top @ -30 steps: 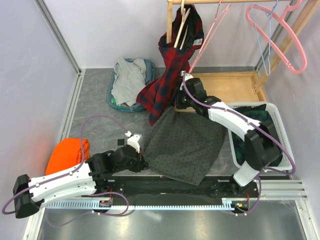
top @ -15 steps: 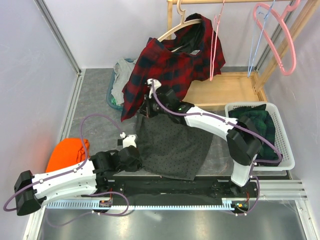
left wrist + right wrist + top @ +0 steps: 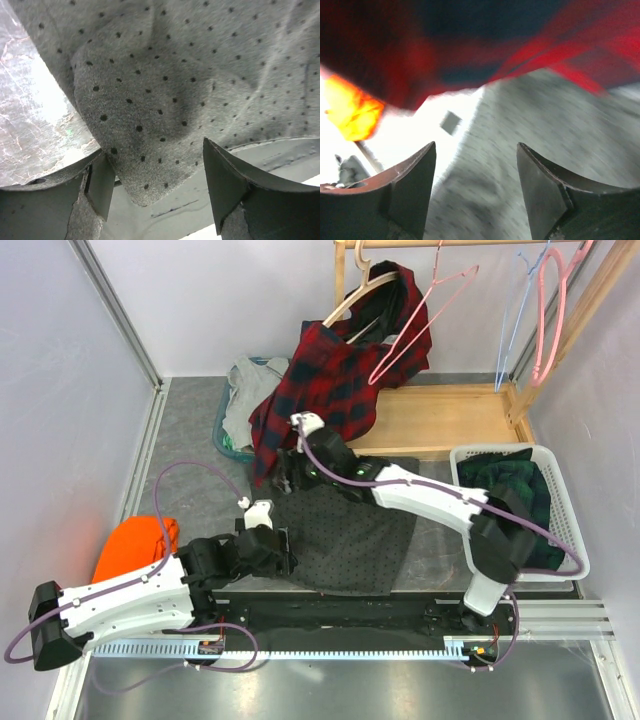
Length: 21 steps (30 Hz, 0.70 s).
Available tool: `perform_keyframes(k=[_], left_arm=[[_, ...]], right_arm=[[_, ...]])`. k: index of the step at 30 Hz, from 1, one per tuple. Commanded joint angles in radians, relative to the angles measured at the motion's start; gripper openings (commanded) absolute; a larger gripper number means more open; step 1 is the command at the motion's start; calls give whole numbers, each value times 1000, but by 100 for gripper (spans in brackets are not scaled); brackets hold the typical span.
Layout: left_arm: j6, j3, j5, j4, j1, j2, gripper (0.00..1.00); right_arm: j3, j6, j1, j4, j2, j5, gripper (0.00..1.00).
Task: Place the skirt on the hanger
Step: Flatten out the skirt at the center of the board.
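Entry, skirt-to-hanger run. The skirt (image 3: 350, 540), grey with dark dots, lies spread on the worktop (image 3: 190, 455) just to the 6 o'clock side of centre. It is not on any hanger. The left tool (image 3: 280, 545) sits at the skirt's 9 o'clock edge. In the left wrist view its jaws stand apart, with a rounded corner of the hem lying loose between them, unpinched. The right tool (image 3: 292, 470) is at the skirt's 11 o'clock corner, under the drooping red plaid shirt (image 3: 320, 380). Its wrist view is blurred but shows the jaws spread over the grey cloth, grasping nothing. Judgement: this is the lay-out step, with the garment flat and neither tool committed. Hanging has not begun. The next move calls for a bare hanger. The pink hanger (image 3: 415, 325) at 12 o'clock and a second pink hanger (image 3: 548, 315) at 1 o'clock hang on the wooden rack (image 3: 440, 415). One tool would bring one down while the other takes the waistband. Which edge is the waistband cannot be told here.
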Motion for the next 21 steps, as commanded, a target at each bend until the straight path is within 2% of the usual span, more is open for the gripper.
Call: perform_keyframes(k=[1, 4, 9, 14, 17, 18, 20, 21], left_arm=[[40, 92, -72, -32, -4, 14, 75], [27, 140, -119, -80, -3, 22, 76], [-124, 212, -233, -298, -3, 10, 76], [-246, 250, -333, -450, -3, -41, 74], [-196, 253, -385, -398, -3, -76, 76], [-124, 249, -388, -308, -3, -76, 77], [-84, 250, -385, -216, -3, -59, 81], [-38, 252, -379, -122, -3, -29, 82]], right_arm=[[-167, 40, -5, -105, -212, 252, 73], [-313, 103, -5, -140, -325, 326, 73], [-551, 233, -5, -157, -484, 365, 73], [-672, 361, -5, -180, -539, 421, 72], [-721, 405, -5, -206, -542, 460, 71], [-724, 407, -5, -206, -529, 471, 70], [-728, 419, -5, -214, -506, 474, 66], [-728, 425, -5, -215, -478, 472, 60]])
